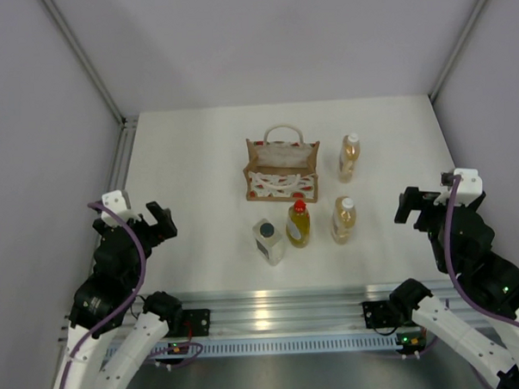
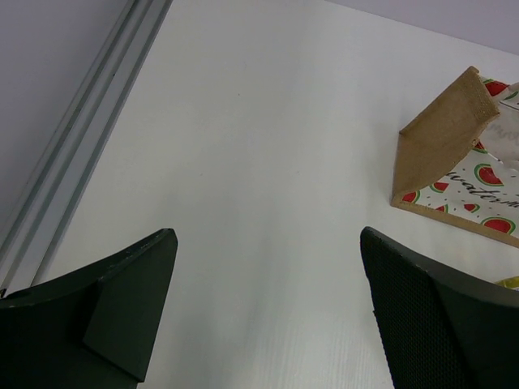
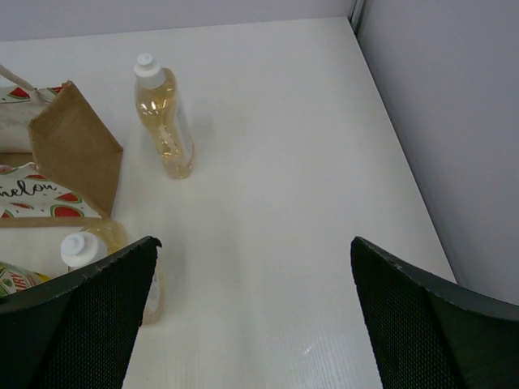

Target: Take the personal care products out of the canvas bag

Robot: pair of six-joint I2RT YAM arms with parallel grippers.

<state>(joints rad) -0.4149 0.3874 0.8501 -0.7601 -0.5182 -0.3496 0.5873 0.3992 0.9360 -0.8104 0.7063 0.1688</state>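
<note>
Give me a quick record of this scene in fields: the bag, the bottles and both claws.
Bag: canvas bag, mid-table
Bottles outside bag: red-capped bottle, grey-capped bottle, near white-capped bottle, far white-capped bottle
Left claw: open, holding nothing
Right claw: open, holding nothing

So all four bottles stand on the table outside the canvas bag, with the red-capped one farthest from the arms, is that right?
Not quite: the farthest is a white-capped amber bottle beside the canvas bag. The red-capped bottle stands in the near row, as the top view shows.
</note>
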